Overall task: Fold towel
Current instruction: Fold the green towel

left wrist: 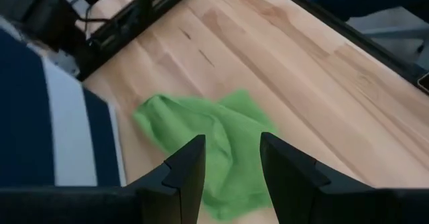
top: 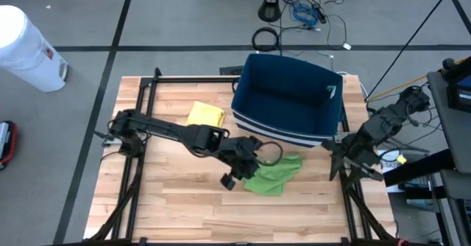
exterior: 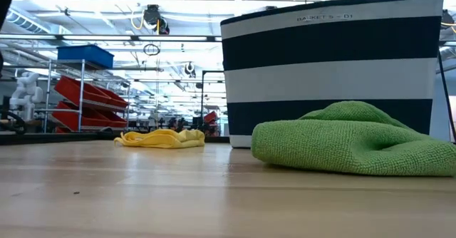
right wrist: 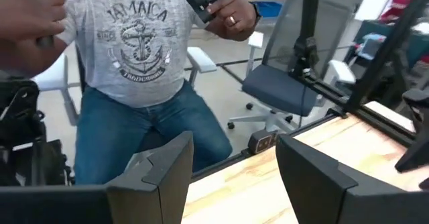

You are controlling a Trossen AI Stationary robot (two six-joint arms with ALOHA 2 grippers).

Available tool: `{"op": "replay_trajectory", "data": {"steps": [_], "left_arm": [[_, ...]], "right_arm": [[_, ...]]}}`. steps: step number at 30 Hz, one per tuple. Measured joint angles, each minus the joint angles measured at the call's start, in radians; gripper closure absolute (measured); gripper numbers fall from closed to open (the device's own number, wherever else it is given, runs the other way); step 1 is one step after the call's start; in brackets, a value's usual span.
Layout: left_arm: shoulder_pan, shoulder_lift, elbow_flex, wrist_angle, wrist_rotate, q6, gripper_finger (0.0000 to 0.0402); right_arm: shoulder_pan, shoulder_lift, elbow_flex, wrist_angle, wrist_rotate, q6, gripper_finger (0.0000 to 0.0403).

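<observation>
We see the green towel point(top: 274, 175) crumpled on the wooden table point(top: 184, 209), just in front of the striped basket point(top: 288, 100), near its front wall. In the low view it's a rumpled mound right against the basket's stripes.

Left gripper point(top: 237, 174) hangs over the towel's edge on the side away from the basket's right corner. In the left wrist view its fingers point(left wrist: 186, 170) stand spread with green cloth showing between them, nothing pinched.

Right gripper point(top: 346, 163) sits off the basket's front right corner, at the table edge, well apart from the towel. Fingers spread, empty.

A yellow cloth point(top: 205, 114) lies just beside the basket's left wall.

Right wrist view shows a person point(right wrist: 134, 63) in a grey printed shirt and jeans beyond the table, holding a small device.
</observation>
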Motion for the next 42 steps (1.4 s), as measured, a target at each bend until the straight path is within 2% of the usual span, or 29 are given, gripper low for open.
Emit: {"op": "replay_trajectory", "data": {"steps": [11,21,30,35,42], "left_arm": [[0.032,-0.231,0.001,-0.136,-0.075,-0.053,0.0252],[0.032,-0.465,0.001,-0.337,-0.195,-0.206,0.0252],[-0.024,-0.652,-0.011,-0.463,-0.313,-0.356,0.0252],[-0.059,-0.801,-0.142,-0.412,-0.316,-0.410,0.0252],[-0.084,-1.043,-0.463,-0.232,-0.321,-0.423,0.0252]], "right_arm": [[-0.001,-0.160,0.000,-0.099,0.077,0.007,0.0202],[-0.002,-0.221,0.000,-0.148,0.115,0.064,0.0202],[-0.002,-0.254,0.000,-0.149,0.133,0.074,0.0202],[-0.002,-0.254,0.000,-0.138,0.147,0.074,0.0202],[-0.002,-0.253,0.000,-0.105,0.152,0.087,0.0202]]}}
